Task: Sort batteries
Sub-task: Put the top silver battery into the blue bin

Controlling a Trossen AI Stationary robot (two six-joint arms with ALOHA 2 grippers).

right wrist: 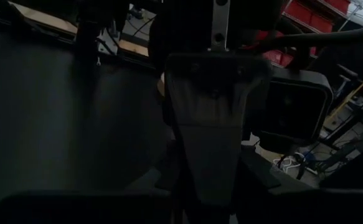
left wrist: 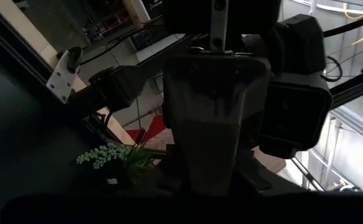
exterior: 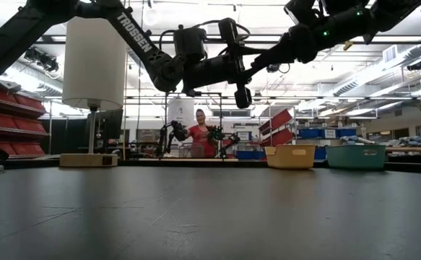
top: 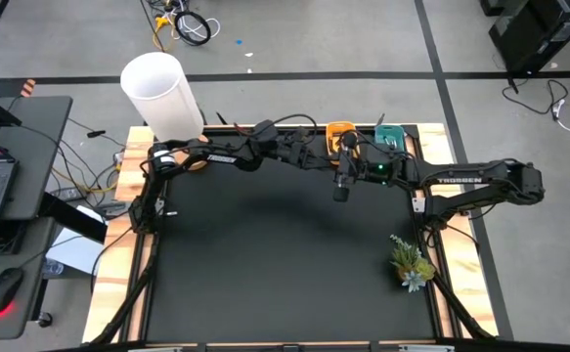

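High view: plant point(top: 410, 262) sits nearest, well to the near side of the yellow tray point(top: 340, 132). Left gripper point(top: 340, 189) and right gripper point(top: 356, 156) hang in the air just short of that tray, close together. Can't tell either claw's state. No batteries visible anywhere. My guess is they're in the yellow tray or the teal tray point(top: 390, 135) beside it, contents hidden. Suggest moving one arm at a time, keeping the wrists apart, and sighting a battery before descending.

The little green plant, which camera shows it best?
The high view: the plant lies whole and unblocked near the table's right edge. The left wrist view shows part of it, dim, behind that arm's fingers. The low and right wrist views don't show it.
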